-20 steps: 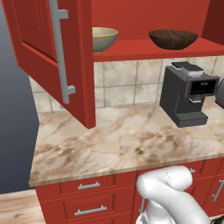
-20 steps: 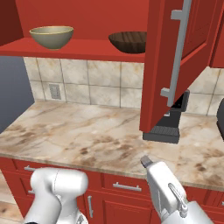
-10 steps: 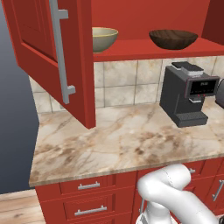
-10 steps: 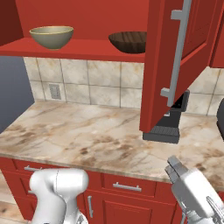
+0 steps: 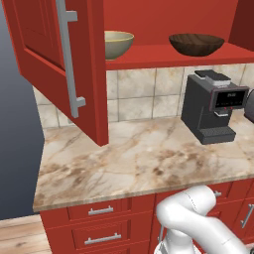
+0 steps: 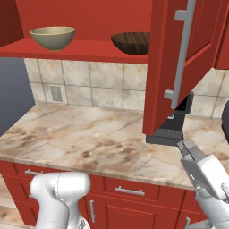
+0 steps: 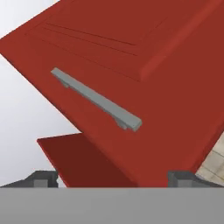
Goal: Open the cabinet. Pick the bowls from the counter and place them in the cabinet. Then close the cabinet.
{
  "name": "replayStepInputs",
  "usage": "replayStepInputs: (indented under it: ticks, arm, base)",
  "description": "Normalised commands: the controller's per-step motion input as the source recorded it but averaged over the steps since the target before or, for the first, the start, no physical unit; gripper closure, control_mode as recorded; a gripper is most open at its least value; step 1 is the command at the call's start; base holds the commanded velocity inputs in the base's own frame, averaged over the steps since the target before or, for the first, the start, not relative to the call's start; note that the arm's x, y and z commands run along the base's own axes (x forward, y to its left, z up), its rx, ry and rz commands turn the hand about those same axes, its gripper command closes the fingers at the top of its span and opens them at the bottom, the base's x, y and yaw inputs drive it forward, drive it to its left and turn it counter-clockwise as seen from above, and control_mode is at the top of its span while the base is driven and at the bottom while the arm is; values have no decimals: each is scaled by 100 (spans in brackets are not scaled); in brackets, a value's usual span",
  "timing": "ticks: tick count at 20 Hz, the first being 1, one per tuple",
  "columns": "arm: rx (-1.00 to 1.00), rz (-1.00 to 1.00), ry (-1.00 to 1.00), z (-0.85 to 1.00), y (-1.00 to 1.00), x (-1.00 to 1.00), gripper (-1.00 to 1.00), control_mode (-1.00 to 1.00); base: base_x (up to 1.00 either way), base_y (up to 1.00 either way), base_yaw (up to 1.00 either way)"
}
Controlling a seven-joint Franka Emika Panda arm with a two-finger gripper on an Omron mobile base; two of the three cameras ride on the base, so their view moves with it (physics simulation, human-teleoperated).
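1. The gripper (image 7: pixel 112 180) stands wide, holding nothing, below the open cabinet (image 7: pixel 144 48) door.
2. Both bowls (image 5: pixel 117 43) sit on its shelf.
3. The coffee machine (image 5: pixel 214 106) shows no readable writing.

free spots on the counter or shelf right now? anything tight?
Counter: bare from its left end to the coffee machine, which crowds the right end. Cabinet shelf: a gap between the olive bowl and the brown bowl. Both open doors overhang the counter, limiting headroom.
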Motion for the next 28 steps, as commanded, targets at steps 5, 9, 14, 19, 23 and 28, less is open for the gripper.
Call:
replayStepInputs:
  ticks: [5, 9, 14, 19, 23, 28]
  arm:
    - [0, 0, 15, 48, 0, 32, -100, -100]
    - [0, 0, 32, 29, -3, 23, -100, -100]
    - [0, 0, 32, 26, 0, 18, -100, -100]
    - [0, -1, 25, 20, 3, 26, -100, -100]
    - [0, -4, 4, 2, 28, 42, -100, -100]
    - [0, -4, 0, -2, 49, 61, -100, -100]
  base:
    - [0, 0, 0]
    - [0, 0, 0]
    - [0, 0, 0]
    - [0, 0, 0]
    - [0, 0, 0]
    - [0, 0, 0]
